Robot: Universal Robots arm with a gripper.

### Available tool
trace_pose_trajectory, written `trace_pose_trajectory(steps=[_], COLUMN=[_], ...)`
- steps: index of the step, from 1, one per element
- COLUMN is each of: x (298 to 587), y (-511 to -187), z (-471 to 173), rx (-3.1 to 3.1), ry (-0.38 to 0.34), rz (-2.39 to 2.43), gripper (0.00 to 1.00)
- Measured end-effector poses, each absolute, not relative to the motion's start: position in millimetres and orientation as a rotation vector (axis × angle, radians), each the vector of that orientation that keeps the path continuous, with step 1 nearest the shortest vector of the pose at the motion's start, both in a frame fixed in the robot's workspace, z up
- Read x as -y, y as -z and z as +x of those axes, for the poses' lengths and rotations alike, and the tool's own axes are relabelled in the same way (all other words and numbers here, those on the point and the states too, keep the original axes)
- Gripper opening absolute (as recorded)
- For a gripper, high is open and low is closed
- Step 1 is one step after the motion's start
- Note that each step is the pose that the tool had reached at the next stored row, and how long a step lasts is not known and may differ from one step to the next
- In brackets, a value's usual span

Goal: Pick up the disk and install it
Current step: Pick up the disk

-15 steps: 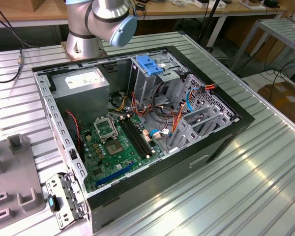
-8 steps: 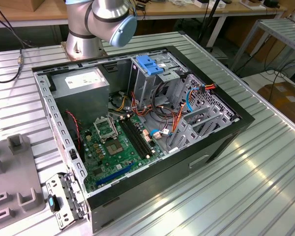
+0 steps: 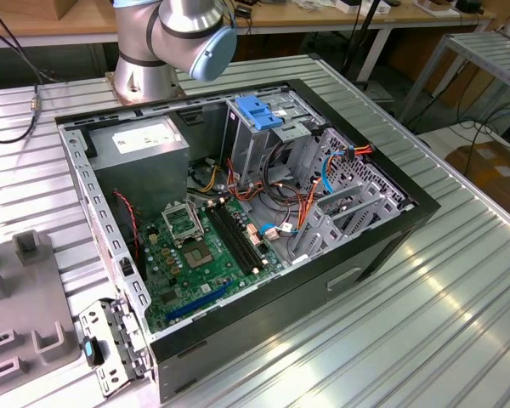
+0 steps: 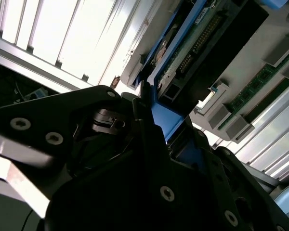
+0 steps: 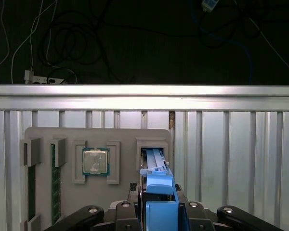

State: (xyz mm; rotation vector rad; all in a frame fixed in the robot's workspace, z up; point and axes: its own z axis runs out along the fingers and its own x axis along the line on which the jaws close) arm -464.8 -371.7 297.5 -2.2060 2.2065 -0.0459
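Gripper (image 5: pixel 160 204) seemingly clamping the disk (image 5: pixel 153 161) by its blue end
It is standing on edge in the grey tray (image 5: pixel 120 137); lifting straight, untilted, is looking wisest.

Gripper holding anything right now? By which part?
Yes, the gripper looks clamped on the disk, by its blue end tab.

The disk (image 5: pixel 153 161) stands edgewise in a grey fixture (image 5: pixel 130 137), blue end clamped by the gripper (image 5: pixel 161 204), with a processor (image 5: pixel 96 161) at its 9 o'clock.
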Motion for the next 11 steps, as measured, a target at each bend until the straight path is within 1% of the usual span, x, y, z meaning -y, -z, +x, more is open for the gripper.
trace_pose_trajectory(steps=[11], x=[371.7], y=[-297.3], z=[-464.8], rx=[-2.219], ry=[0.046], rz=[-2.194], gripper=[0.37])
